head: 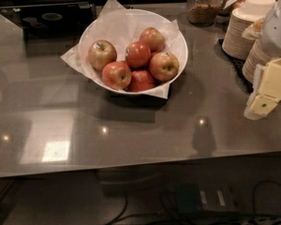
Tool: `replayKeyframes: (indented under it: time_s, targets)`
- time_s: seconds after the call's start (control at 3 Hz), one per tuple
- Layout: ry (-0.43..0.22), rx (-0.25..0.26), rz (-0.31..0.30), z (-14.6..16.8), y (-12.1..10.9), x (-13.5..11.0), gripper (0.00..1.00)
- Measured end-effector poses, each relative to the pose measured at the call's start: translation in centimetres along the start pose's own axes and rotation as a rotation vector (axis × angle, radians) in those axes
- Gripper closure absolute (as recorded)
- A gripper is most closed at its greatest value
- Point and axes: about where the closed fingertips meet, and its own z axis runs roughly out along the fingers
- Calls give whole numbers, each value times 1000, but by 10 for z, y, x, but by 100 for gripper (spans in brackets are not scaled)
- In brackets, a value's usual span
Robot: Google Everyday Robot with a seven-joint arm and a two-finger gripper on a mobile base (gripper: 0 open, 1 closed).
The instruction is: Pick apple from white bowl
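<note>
Hanging over the right edge of the grey tabletop (131, 135), the gripper (261, 103) shows as a cream-yellow block under a pale arm casing, just in front of the stacks of cream plates (239, 32). Whether its jaws are apart or together cannot be told from this view. It holds nothing that can be seen.

The white bowl (183, 46) stands toward the far edge, about midway along it, lined with crumpled white paper (113, 8) whose corners stick out over the rim. Six apples are heaped inside. The apple (164, 66), reddish-orange with yellowish patches and a small pale sticker near its top, lies on the right side of the heap, the one closest to the gripper. It is well apart from the jaws, to their left and farther back, with bare tabletop between.

A glass jar (203, 6) stands at the far edge, right of the bowl.
</note>
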Motion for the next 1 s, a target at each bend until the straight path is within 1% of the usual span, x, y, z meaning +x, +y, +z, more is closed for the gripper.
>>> replayKeyframes:
  time_s: [0.33, 0.67, 1.0]
  targets:
    - [-91, 16, -27, 16, -20, -23, 0]
    - [-180, -15, -59, 40, -31, -56, 0]
    - [-283, -29, -89, 62, -39, -95, 0]
